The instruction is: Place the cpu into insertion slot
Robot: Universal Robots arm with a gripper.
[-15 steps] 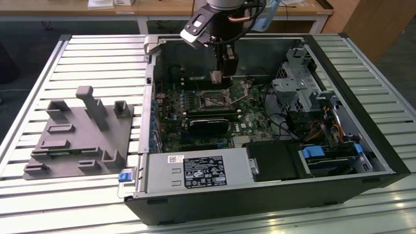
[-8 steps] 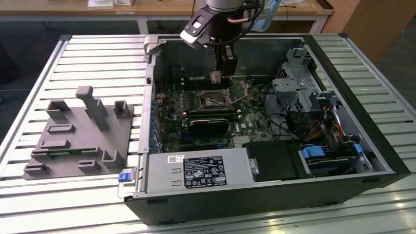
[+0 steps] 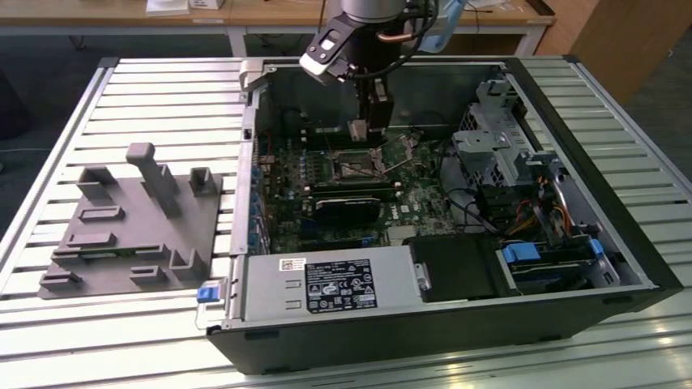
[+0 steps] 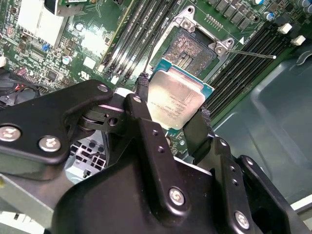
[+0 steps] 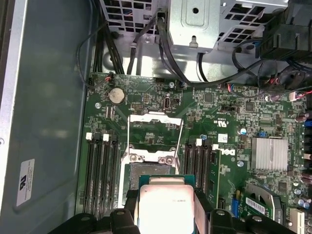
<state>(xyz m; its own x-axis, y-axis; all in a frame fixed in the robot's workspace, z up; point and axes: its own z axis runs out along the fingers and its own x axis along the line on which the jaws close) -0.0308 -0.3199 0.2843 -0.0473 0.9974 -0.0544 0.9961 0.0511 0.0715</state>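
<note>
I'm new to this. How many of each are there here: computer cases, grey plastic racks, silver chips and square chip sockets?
Computer case: 1
Grey plastic rack: 1
Silver chip, clamped in the gripper: 1
Square chip socket on the green board: 1
Total: 4

I'm running this rig in what is looking like a robotics lab. The arm (image 3: 373, 18) with its gripper (image 3: 362, 130) is hanging inside an opened computer case (image 3: 433, 340), which is lying on a slatted metal table (image 3: 141, 89). A grey moulded parts fixture (image 3: 119, 227) is sitting at the exterior view's left, and wooden desks (image 3: 271, 16) carrying papers are standing at the far side.
</note>
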